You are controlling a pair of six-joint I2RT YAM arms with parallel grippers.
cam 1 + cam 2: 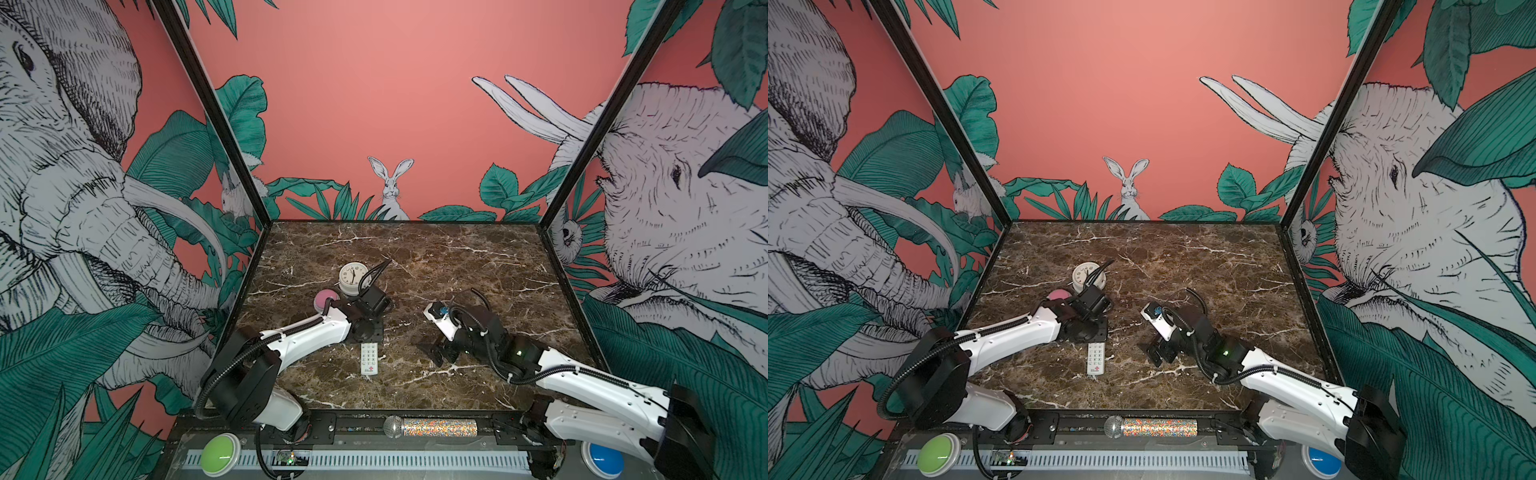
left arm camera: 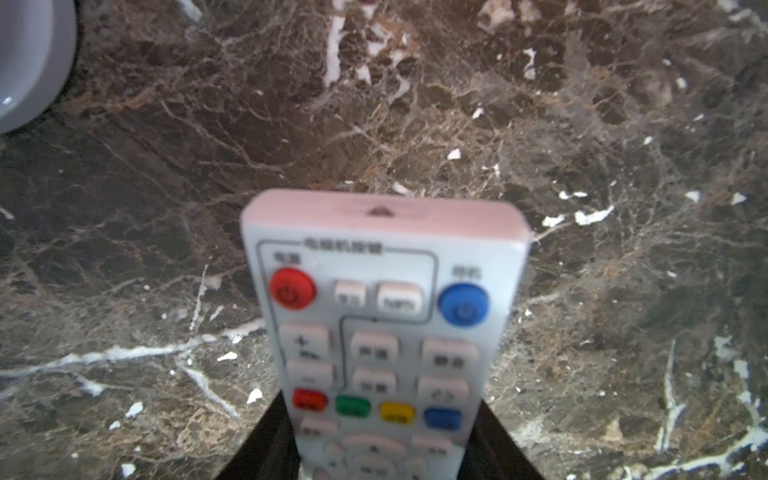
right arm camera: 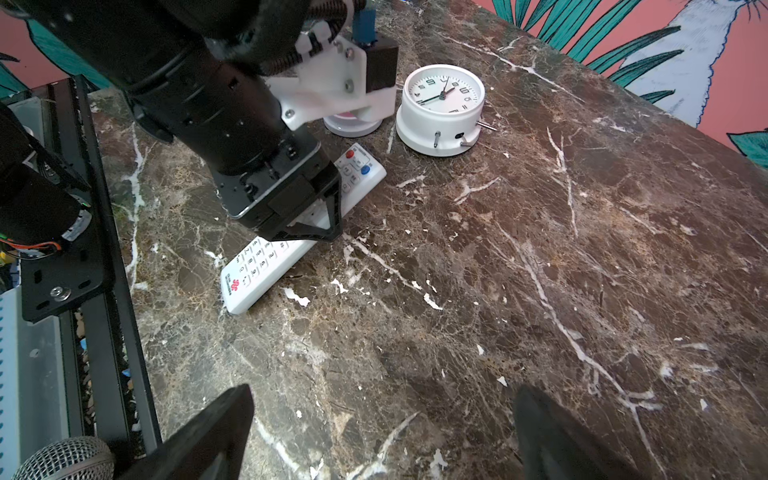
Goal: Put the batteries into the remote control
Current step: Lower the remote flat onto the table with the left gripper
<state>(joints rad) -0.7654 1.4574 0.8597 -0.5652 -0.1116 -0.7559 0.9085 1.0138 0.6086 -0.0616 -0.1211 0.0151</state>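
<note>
Remote control [image 1: 369,358] lies buttons-up on marble table [image 1: 457,257], pinched across its middle by the left pincer [image 2: 382,401]. Turning it over squarely, grip firm, looks the job. Its long axis runs through the jaws, logo end behind, power buttons ahead toward the clock [image 1: 352,275]. Right pincer [image 3: 384,403], well aside, gapes wide, empty. Batteries unseen.
</note>
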